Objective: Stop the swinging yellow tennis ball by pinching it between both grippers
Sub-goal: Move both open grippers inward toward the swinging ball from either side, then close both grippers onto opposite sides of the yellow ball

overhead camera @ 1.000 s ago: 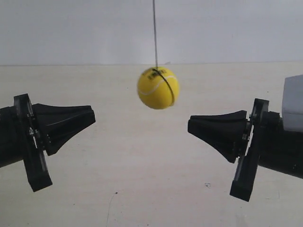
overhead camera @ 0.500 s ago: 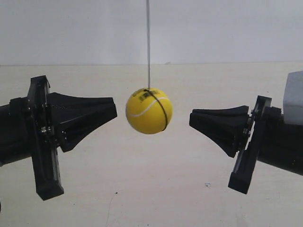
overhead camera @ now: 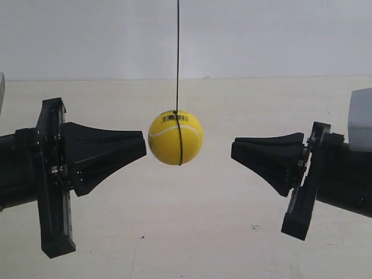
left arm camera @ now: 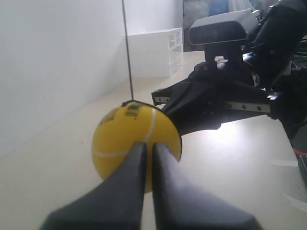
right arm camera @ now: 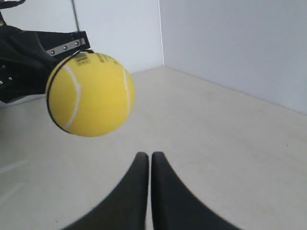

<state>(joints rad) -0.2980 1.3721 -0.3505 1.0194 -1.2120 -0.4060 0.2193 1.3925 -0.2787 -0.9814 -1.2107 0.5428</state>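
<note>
The yellow tennis ball (overhead camera: pixel 175 138) hangs on a thin black string (overhead camera: pixel 177 58) between the two black wedge grippers. My left gripper (overhead camera: pixel 144 148), at the exterior view's left, is shut, its tips at the ball's side, touching or nearly so. In the left wrist view the ball (left arm camera: pixel 120 134) sits right at the shut left gripper (left arm camera: pixel 146 145), with the right gripper (left arm camera: pixel 206 103) beyond. My right gripper (overhead camera: pixel 232 150) is shut, a short gap from the ball. The right wrist view shows the ball (right arm camera: pixel 90 93) apart from the right gripper (right arm camera: pixel 146 155), the left gripper (right arm camera: pixel 29 57) behind.
A pale beige tabletop (overhead camera: pixel 192 232) lies below, with a white wall (overhead camera: pixel 261 35) behind. A white drawer unit (left arm camera: pixel 158 50) stands far off in the left wrist view. A grey camera housing (overhead camera: pixel 361 122) sits on the right arm.
The ball has swung toward the exterior view's left and lower. The left gripper has moved in to the ball's side. The right gripper has hardly moved.
</note>
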